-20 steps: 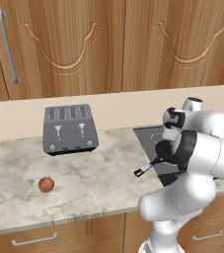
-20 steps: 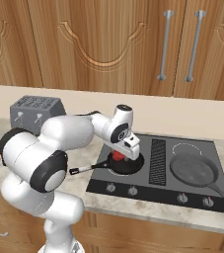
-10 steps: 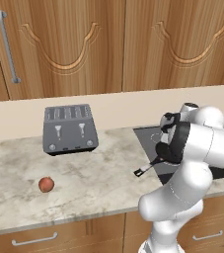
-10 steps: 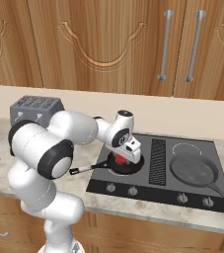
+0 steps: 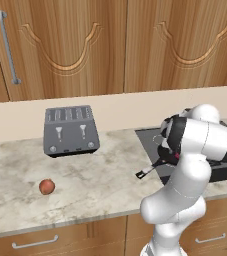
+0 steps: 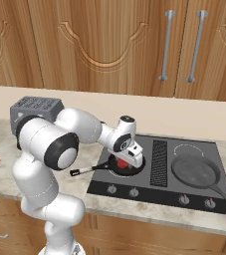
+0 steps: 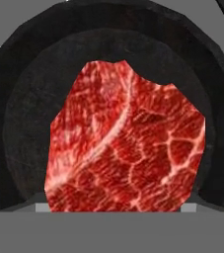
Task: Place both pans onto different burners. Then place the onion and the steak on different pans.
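Pincer (image 6: 128, 158) spread wide just over steak (image 7: 123, 143), w/ steak lying in black pan (image 6: 124, 166). Risk: lifting snags meat. Onion (image 5: 46, 186) on surface at 9 o'clock could roll.

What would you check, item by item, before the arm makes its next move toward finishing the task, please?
1. Both pans on separate burners: ok. The black pan sits on the left of the cooktop, the grey pan on the right.
2. Steak lying inside the black pan: ok.
3. Gripper free of the steak: cannot tell; it hangs just above the meat, and contact is hidden.
4. Onion on a pan: not ok; it lies on the counter in front of the toaster.
5. Grey pan free for the onion: ok, nothing in it.
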